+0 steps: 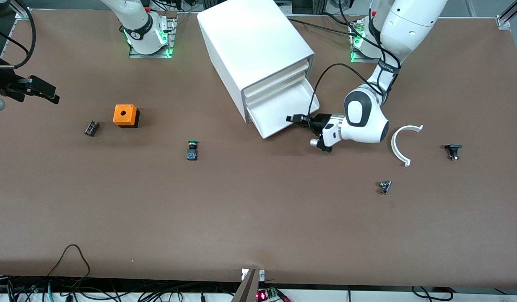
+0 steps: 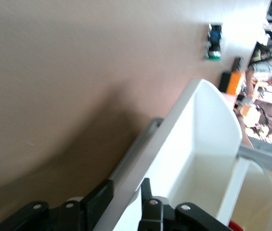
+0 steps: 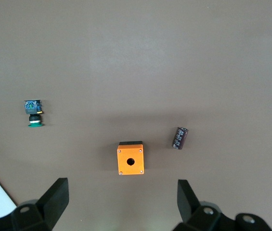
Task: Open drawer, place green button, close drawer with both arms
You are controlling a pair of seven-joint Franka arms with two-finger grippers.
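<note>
**Drawing the drawer fully out**

Bottom drawer [image 1: 283,110] of the white cabinet [image 1: 254,50] already partly out, tray bare inside. Pinched at its front lip by the left hand [image 1: 299,120]: one finger [image 2: 148,195] inside the wall, the other outside, as the left wrist view shows. Best pulled straight along the drawer's own line, level, without twisting the lip or dragging the cabinet across the bench [image 1: 258,218]. Enough opening needed for a drop from above.

Button [image 1: 192,149] lying on the bench, well apart from the drawer, nearer the front camera and toward the right arm's end. Right hand [image 1: 36,90] waiting high, fingers spread wide, over the orange box [image 1: 125,115] and a small dark cylinder [image 1: 91,128].
</note>
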